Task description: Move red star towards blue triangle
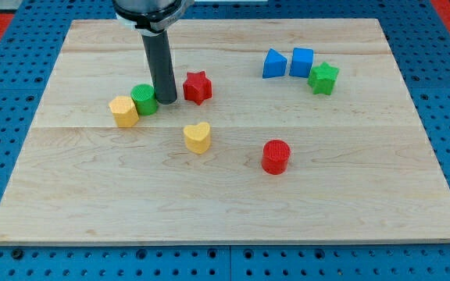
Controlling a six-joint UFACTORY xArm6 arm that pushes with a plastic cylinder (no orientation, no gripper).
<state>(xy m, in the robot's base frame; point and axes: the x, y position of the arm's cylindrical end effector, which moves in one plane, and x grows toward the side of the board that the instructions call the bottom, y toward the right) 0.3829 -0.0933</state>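
Note:
The red star [198, 87] lies on the wooden board left of centre, toward the view's top. The blue triangle [273, 64] lies to its right and higher, at the view's upper right, just left of a blue cube [301, 62]. My tip [166, 101] rests on the board just left of the red star, between it and a green cylinder [144, 99]. The tip is close to the star's left side; I cannot tell if it touches.
A yellow hexagonal block [123, 112] touches the green cylinder on its left. A yellow heart [198, 137] lies below the red star. A red cylinder [276, 156] lies at centre right. A green star [323, 78] sits right of the blue cube.

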